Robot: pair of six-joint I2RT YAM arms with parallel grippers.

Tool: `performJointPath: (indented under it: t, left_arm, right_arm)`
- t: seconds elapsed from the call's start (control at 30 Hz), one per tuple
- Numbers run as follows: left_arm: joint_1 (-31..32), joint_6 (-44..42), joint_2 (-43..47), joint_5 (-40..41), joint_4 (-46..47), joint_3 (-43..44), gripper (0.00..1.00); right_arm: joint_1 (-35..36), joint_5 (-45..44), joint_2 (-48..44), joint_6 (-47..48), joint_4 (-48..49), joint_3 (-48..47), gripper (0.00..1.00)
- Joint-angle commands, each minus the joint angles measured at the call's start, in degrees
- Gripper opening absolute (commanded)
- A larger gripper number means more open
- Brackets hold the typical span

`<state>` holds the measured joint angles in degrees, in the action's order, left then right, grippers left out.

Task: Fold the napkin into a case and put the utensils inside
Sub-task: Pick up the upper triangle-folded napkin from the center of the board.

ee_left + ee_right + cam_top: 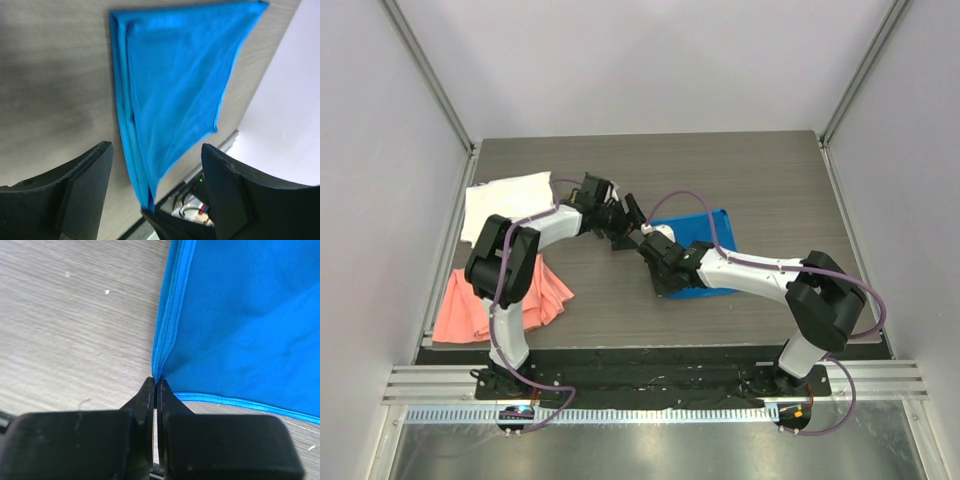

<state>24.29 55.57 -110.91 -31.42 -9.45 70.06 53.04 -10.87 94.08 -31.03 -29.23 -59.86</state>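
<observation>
**Right gripper pinching napkin corner, left gripper hanging open**

Right arm is reaching left across the table from its base, with its forearm running low over the napkin. Right gripper is clamping shut on the napkin's corner. In the right wrist view the layered blue hem is running straight into the closed tips.

Left arm is bending at the elbow and stretching right toward table centre. Left gripper is standing wide apart and gripping nothing. In its own view the pinched corner is showing between its fingers. The two grippers are sitting just beside each other.

Napkin is lying on the table right of centre, folded in layers. White cloth is lying at the far left and salmon-pink cloth at the near left, both well apart from the napkin.
</observation>
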Motion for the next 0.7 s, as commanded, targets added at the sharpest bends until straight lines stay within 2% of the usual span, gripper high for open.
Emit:
performJointPath:
  t: [0.0, 0.1, 0.67]
  left_arm:
    - [-0.3, -0.7, -2.6, 3.8, 0.9, 3.8, 0.73]
    - [-0.3, -2.6, -3.9, 5.7, -2.3, 5.5, 0.71]
    - [0.3, -0.1, -10.5, 6.8, 0.5, 8.9, 0.61]
  right_arm:
    - [-1.0, 2.2, -4.5, 0.8, 1.7, -0.2, 0.01]
    - [-1.9, 2.6, -5.7, 0.8, 1.8, 0.4, 0.01]
    - [-4.0, 5.3, -8.6, 1.6, 2.5, 1.1, 0.01]
